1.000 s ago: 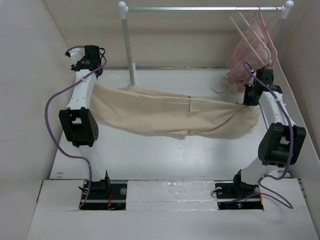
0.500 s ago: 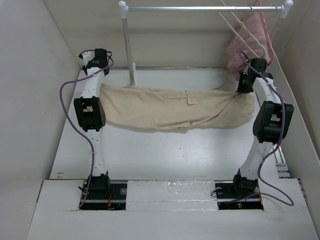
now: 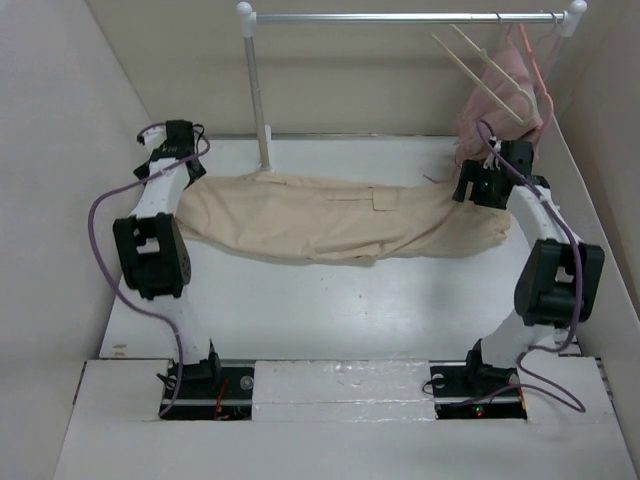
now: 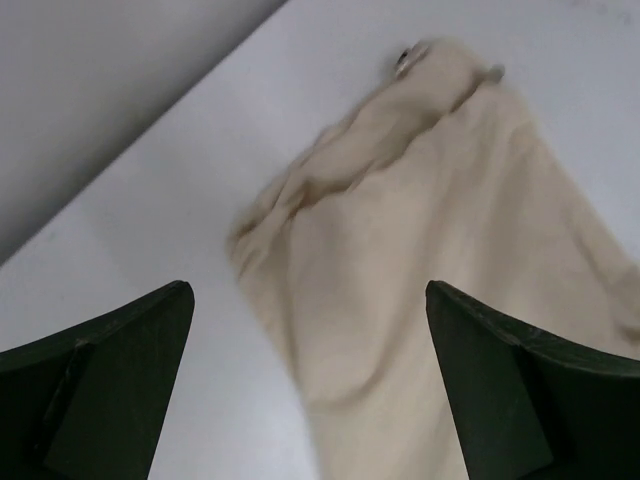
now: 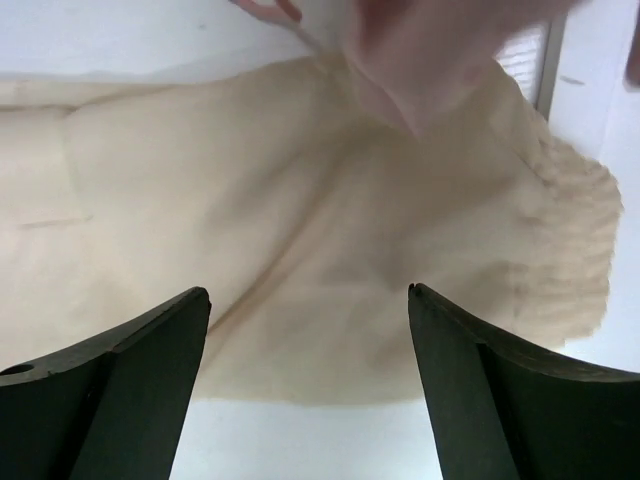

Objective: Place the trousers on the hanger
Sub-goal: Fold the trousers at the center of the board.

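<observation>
The beige trousers [image 3: 340, 215] lie stretched across the white table, left to right. My left gripper [image 3: 172, 150] hangs open above their left end. In the left wrist view its dark fingers [image 4: 120, 360] stand wide apart over the cloth [image 4: 420, 250], holding nothing. At the right end my right gripper [image 3: 487, 183] is open too. In the right wrist view nothing sits between its fingers [image 5: 470, 370], and the trousers [image 5: 300, 200] lie flat below. The cream hanger [image 3: 490, 75] hangs tilted from the rail at the back right, apart from both grippers.
A metal clothes rail [image 3: 400, 17] on a white post [image 3: 257, 100] spans the back. A dusty-pink garment [image 3: 495, 125] on a thin pink hanger [image 3: 535, 60] hangs beside the cream one, just behind my right gripper. Walls close in on both sides.
Both grippers opened and let go of the trousers, which dropped from a raised, stretched hold to lie on the table. The left arm moved down.
</observation>
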You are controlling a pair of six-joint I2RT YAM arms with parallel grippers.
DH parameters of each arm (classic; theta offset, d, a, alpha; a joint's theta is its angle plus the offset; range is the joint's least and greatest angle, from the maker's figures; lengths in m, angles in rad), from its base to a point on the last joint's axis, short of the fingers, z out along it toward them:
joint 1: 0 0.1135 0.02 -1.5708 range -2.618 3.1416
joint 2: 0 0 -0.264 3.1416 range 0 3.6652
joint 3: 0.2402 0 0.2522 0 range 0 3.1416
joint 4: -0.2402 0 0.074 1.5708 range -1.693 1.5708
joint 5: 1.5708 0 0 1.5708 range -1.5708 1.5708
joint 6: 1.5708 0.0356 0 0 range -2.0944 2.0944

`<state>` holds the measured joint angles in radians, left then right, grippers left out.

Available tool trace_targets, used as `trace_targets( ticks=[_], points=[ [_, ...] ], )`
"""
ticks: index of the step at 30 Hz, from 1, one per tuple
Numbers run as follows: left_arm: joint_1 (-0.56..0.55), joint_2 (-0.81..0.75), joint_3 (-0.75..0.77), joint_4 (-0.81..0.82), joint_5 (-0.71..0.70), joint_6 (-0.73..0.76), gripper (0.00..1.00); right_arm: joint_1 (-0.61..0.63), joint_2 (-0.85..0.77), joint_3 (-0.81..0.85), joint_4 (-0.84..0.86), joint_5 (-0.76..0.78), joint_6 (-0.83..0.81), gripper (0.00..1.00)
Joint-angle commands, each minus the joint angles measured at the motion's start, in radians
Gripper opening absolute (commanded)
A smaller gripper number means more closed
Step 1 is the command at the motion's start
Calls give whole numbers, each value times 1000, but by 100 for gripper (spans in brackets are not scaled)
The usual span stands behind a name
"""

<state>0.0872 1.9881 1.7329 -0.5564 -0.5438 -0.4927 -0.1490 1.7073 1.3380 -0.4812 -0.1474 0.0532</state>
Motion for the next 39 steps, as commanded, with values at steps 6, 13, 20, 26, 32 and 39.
trace_targets(
  ticks=[6,13,20,26,32,39],
  points=[
    [163,-422,-551,216,361,-92,50,42,-285,-273,151,-164,13,86],
    [272,-393,-685,253,606,-138,41,129,-400,-411,173,-221,-3,29],
    [272,-385,-766,447,745,-187,47,207,-456,-513,182,-259,-30,37],
    [272,-259,-728,455,762,-216,52,258,-485,-562,182,-236,-32,53],
    [272,-172,-702,428,745,-247,57,267,-500,-562,167,-210,-21,58],
    [272,-144,-661,440,745,-264,17,45,-470,-683,257,-207,155,80]
  ],
)
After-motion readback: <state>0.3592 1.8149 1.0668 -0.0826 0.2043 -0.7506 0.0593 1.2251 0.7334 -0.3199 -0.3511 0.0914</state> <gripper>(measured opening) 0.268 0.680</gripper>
